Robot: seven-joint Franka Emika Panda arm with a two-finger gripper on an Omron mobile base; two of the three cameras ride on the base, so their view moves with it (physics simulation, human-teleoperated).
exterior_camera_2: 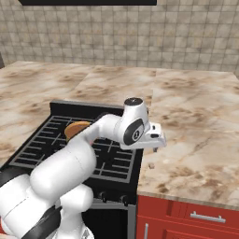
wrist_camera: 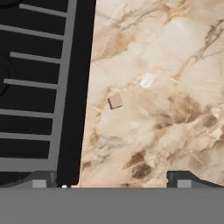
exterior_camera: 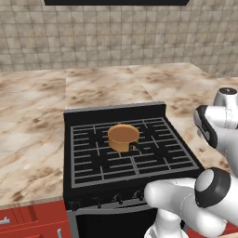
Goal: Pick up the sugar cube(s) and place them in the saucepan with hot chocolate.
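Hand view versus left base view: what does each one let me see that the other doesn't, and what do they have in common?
The hand view alone shows a small sugar cube lying on the marble just beside the stove's edge, with the open tool above it. The left base view alone shows the saucepan on the grate, the tiled wall and red cabinet fronts. Both show the black stove and marble counter.

No readable text — no labels anywhere.
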